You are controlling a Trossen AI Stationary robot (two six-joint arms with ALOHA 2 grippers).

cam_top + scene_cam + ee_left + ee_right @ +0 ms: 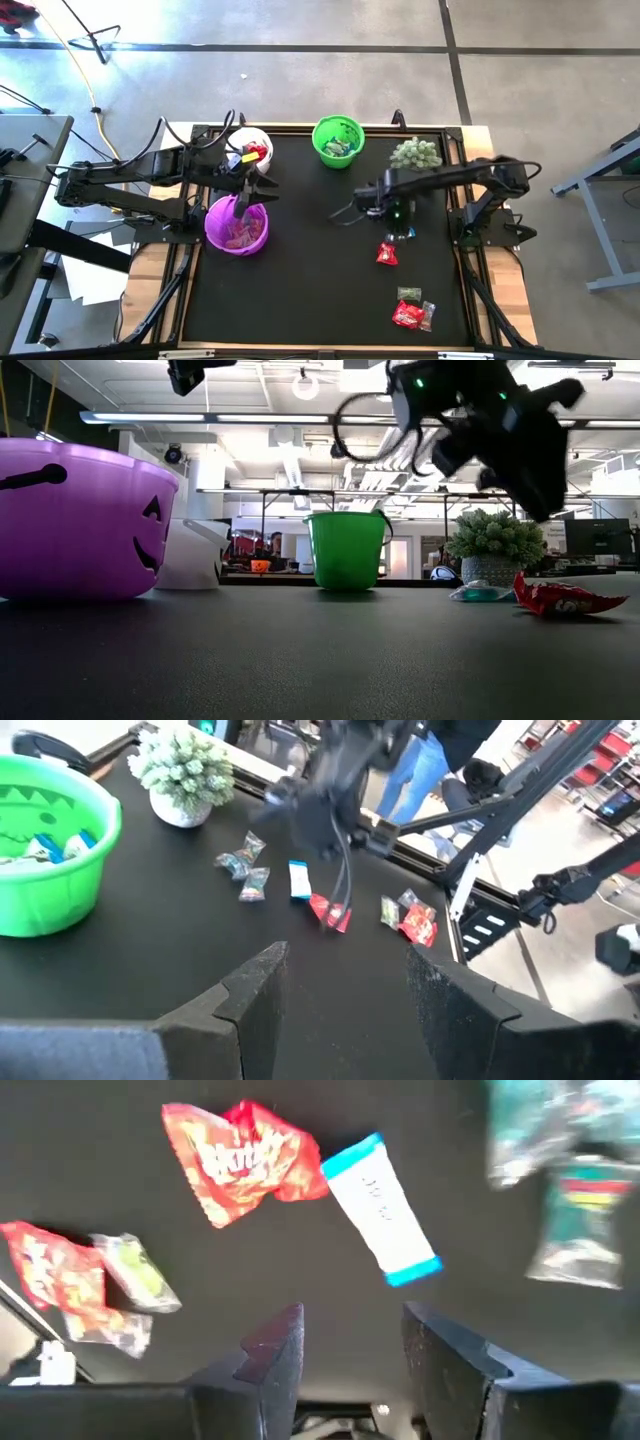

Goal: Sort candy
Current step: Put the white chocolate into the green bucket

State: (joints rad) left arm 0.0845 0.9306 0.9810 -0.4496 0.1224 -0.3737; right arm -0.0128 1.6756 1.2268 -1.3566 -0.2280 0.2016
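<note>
Looking down from the high view, you have the right gripper [385, 212] hanging over the mat's right half, jaws parted and empty, with the loose candy [386, 254] lying on its near side toward the table's front edge: one red packet close by, a blue-and-white stick almost under the gripper, and a further cluster of red and greenish wrappers near the front right corner. The left gripper [247, 192] hovers released between the white cup [262, 137] and the purple bucket [222, 232], well apart from that candy, so the right arm is plainly the nearer one. There are three containers: purple, white and the green bucket [322, 148], plus one green potted plant. From the low view, the red packet [565, 599] lies flat on the mat at the right, a bluish sweet just beside it, the right arm blurred above. In the left wrist view, its fingers [250, 995] stand apart with nothing between them; you can count about seven wrapped pieces spread past the right arm. In the right wrist view, the blue-ended stick [382, 1208] lies just ahead of the open fingers [275, 1350], its long axis slanted across their gap, touching the crumpled red packet [240, 1158]; I judge the wrist needs turning before you close on it.
</note>
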